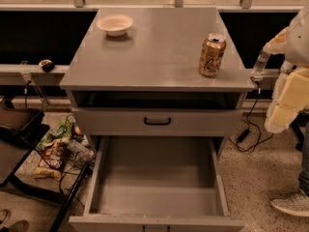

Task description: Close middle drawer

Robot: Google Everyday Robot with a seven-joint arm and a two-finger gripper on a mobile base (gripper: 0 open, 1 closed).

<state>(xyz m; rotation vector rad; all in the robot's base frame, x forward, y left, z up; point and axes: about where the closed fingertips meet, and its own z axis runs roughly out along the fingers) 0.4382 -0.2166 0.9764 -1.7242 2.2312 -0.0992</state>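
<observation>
— Where is the middle drawer (154, 197)?

— It is pulled far out to the near side, below the closed drawer (157, 121) with the black handle. Its grey inside is empty, and its front panel is at the near edge of the view.

— And the gripper (282, 112)?

— It hangs at the right, beside the cabinet (159, 76) and well apart from the drawer. It is spread wide open.

— What can go wrong?

— Probably the arm must swing left and near. On the way it may strike the cabinet's right corner. A push far from the panel's centre may turn the drawer so that it jams. A hard slam may shake the can (212, 55) on top and tip it over.
</observation>
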